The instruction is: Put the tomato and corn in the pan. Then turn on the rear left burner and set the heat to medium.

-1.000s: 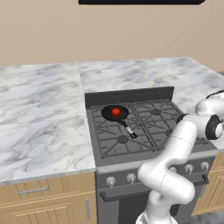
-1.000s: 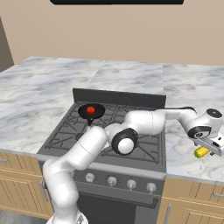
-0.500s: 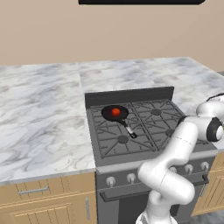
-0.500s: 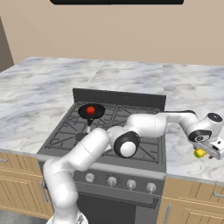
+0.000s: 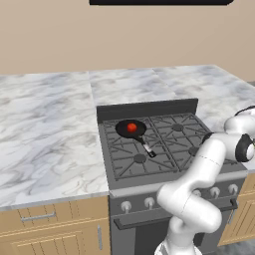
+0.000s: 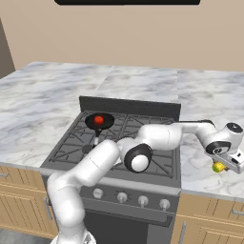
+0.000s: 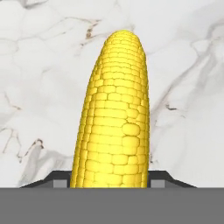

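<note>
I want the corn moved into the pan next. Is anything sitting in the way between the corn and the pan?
Nothing visible blocks the way. The corn lies on the marble counter right of the stove, at the gripper. Between it and the pan lie only low grates. The tomato already sits in the pan, leaving plenty of room.

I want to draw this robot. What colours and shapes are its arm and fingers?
The arm is glossy white, built from fat rounded tubes. Its joints are round with dark rings. The hand is a white block with grey parts, and its fingers are small, dark and squarish.
</note>
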